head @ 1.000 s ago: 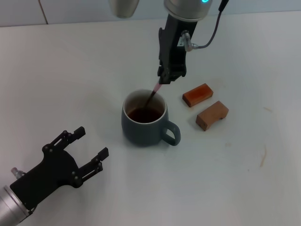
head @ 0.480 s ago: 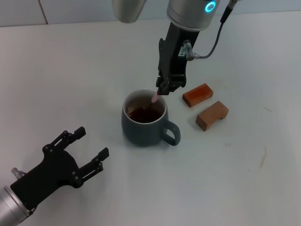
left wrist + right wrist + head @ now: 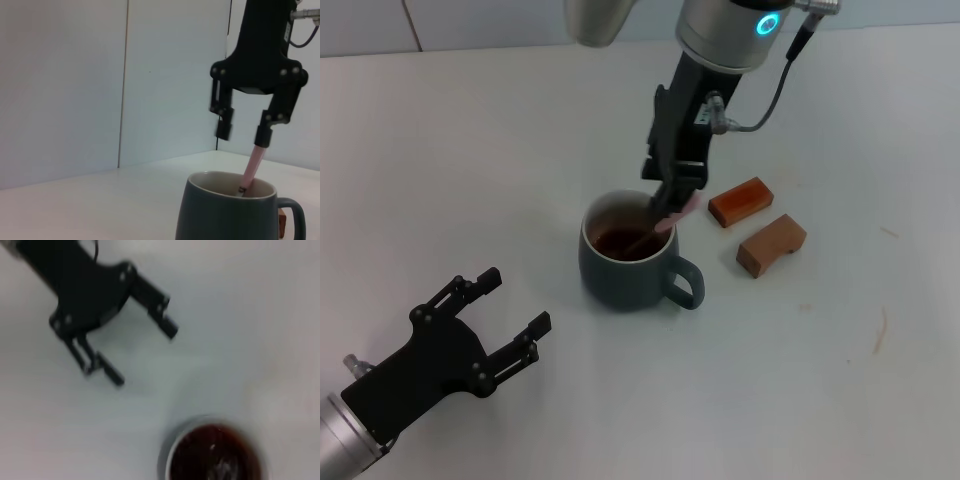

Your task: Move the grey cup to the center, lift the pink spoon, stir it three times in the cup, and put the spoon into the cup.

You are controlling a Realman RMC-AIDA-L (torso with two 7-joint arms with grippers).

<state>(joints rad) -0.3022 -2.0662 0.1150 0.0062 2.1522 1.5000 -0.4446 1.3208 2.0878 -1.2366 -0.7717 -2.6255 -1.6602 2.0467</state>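
The grey cup (image 3: 625, 272) stands at the table's middle, its handle toward the front right, with dark liquid inside. The pink spoon (image 3: 667, 222) rests in it, bowl in the liquid, pink handle leaning on the far right rim. My right gripper (image 3: 670, 198) hangs just above that rim. In the left wrist view the right gripper (image 3: 243, 134) is open, and one fingertip (image 3: 264, 135) is at the top of the spoon (image 3: 252, 165), above the cup (image 3: 225, 215). My left gripper (image 3: 516, 300) is open and empty at the front left. The right wrist view shows it too (image 3: 142, 355), with the cup (image 3: 212, 455) below.
Two orange-brown blocks lie right of the cup: one (image 3: 741, 200) farther back and one (image 3: 771, 244) nearer. A white wall stands behind the table (image 3: 440, 140).
My right gripper has come down toward the cup's far rim and its fingers have parted. The spoon has tipped from steep to leaning on the rim. The left arm has not moved.
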